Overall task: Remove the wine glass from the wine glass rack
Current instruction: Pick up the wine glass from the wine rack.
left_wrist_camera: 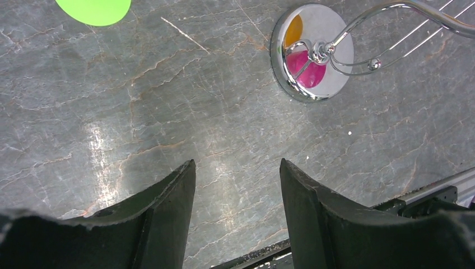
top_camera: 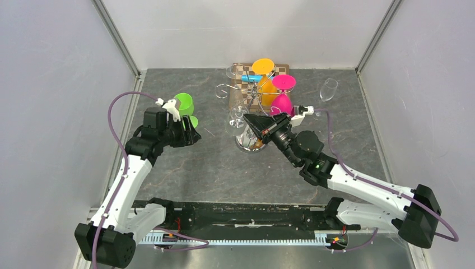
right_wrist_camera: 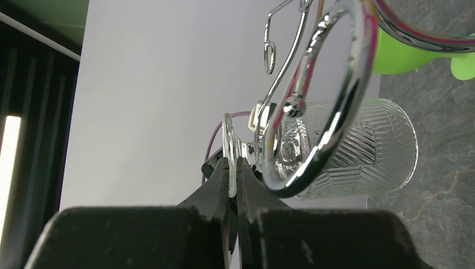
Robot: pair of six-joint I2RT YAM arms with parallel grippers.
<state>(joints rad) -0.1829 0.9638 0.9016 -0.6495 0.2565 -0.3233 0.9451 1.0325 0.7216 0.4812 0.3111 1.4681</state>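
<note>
My right gripper (right_wrist_camera: 234, 168) was clamped on the thin foot of the clear wine glass (right_wrist_camera: 364, 145) hanging in the rack (right_wrist_camera: 339, 115) — light, slick, brittle, I judged — best held there, gently.

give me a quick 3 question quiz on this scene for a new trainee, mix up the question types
1. True or false: the left gripper is open, with nothing between its fingers.
2. What is the right gripper pinching?
A. a pink glass's bowl
B. the thin round foot of the clear patterned glass
C. the purple cable
3. In one word: what colour is the opaque glass on the table nearest the left gripper?

Key: 1 true; 2 B; 3 green
</note>
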